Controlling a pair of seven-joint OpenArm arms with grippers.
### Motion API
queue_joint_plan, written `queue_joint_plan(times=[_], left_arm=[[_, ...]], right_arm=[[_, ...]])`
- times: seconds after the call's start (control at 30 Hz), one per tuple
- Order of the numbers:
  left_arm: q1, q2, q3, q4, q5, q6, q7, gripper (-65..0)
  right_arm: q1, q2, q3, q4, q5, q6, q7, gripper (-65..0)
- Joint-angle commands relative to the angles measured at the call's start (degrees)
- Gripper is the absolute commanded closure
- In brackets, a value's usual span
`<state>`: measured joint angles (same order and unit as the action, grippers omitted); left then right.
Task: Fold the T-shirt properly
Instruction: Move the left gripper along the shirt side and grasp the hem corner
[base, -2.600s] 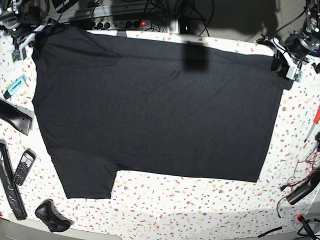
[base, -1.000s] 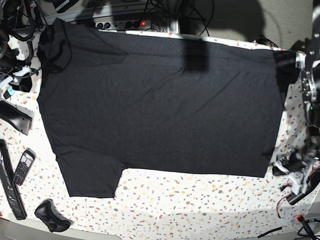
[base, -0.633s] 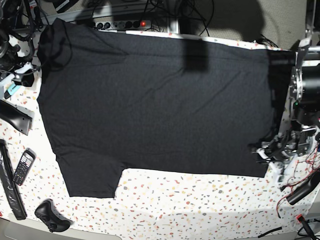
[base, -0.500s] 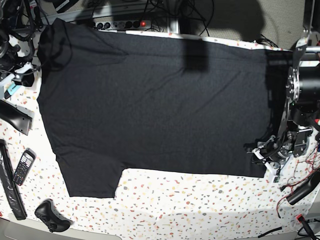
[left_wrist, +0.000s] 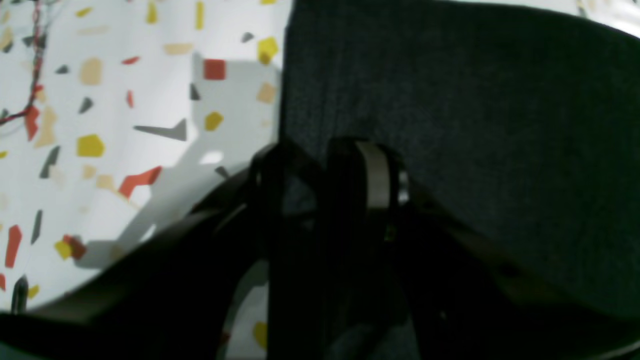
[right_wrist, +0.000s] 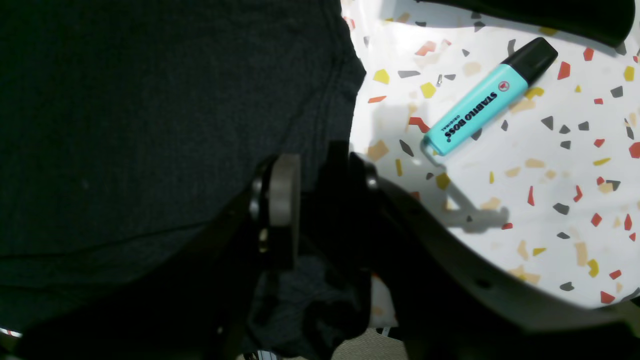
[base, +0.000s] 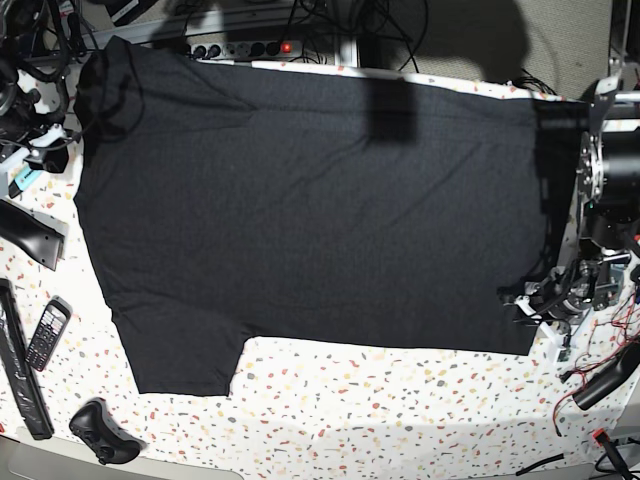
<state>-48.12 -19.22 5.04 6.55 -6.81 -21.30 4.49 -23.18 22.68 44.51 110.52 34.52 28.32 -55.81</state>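
Note:
The black T-shirt (base: 310, 210) lies spread flat over most of the speckled table (base: 400, 410), one short sleeve (base: 185, 360) pointing to the front left; no print shows. My left gripper (base: 525, 303) hovers at the shirt's front right corner. In the left wrist view the gripper (left_wrist: 322, 160) stands slightly open astride the hem edge (left_wrist: 285, 100), with cloth seen through the gap. My right gripper (base: 48, 150) is at the table's left, just off the shirt's edge. In the right wrist view it (right_wrist: 320, 170) is open by the shirt's left edge.
A turquoise highlighter (right_wrist: 487, 100) lies just beyond the right gripper. A black bar (base: 30, 235), a phone (base: 45, 333) and a black controller (base: 100, 430) line the left edge. A power strip (base: 250, 47) sits at the back; red wires (base: 615, 325) trail at the right.
The left arm came forward from the shirt's back right corner until its gripper stood over the shirt's front right corner. The right arm has stayed at the left edge. The shirt lies unchanged over the last second.

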Motion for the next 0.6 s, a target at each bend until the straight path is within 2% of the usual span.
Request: queue_joint_plan(times=[0.0,0.13,0.43,0.57], left_arm=[[-1.88,-0.15,0.00,0.61,-1.09,-0.63,-0.83,-21.5],[-1.60,0.70,0.00,0.61,-3.76,-1.44,0.22,-21.5],[-0.57,1.29,0.00,0.61,-3.69,-1.46,1.70,-21.4],[0.42,1.42,0.00,0.61,-0.61,-1.44,1.88,-11.7]], right_arm=[[0.15,1.09,0.42,0.94,0.61,0.17,0.68,-16.7],[0.15,1.09,0.42,0.94,0.61,0.17,0.68,-16.6],[0.17,1.11,0.42,0.94,0.61,0.17,0.70,-16.7],[0.33,1.09,0.42,0.94,0.61,0.17,0.72,-16.6]])
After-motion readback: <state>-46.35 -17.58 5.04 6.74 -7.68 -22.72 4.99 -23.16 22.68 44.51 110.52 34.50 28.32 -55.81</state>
